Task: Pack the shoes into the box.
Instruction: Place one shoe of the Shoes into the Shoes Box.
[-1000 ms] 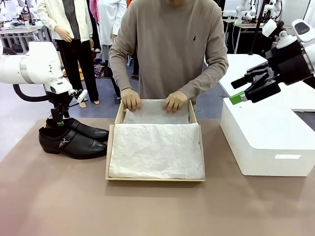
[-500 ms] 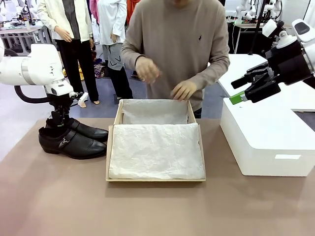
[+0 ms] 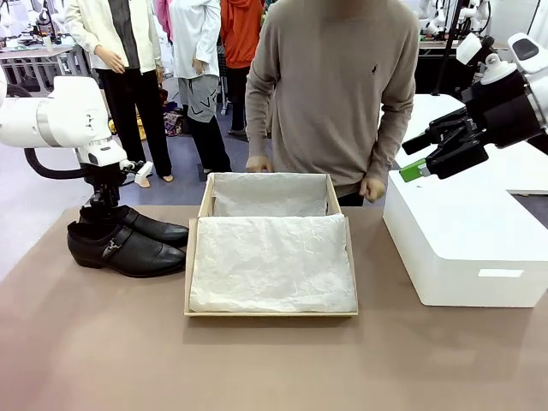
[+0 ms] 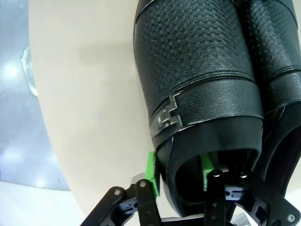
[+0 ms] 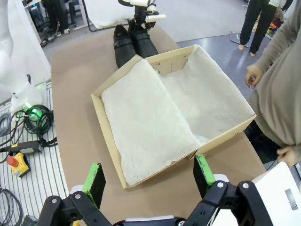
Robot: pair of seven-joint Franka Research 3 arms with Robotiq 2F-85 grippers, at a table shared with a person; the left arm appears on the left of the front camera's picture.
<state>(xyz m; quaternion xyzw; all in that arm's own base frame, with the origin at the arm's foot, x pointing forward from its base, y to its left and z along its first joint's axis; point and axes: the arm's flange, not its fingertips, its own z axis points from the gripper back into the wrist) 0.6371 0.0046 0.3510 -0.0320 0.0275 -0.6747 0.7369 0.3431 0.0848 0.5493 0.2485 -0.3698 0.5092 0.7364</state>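
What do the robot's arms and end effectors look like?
The left arm and right arm are white with rounded joints, and a black cable hangs from the left arm. The left end effector and right end effector are black, with linked fingers and green pads.

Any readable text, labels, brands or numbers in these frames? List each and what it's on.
No readable text anywhere.
Small dark mark on the person's sweater: too small to read.
Pale patch on the white block: nothing legible.
Buckle on the shoe: no lettering.
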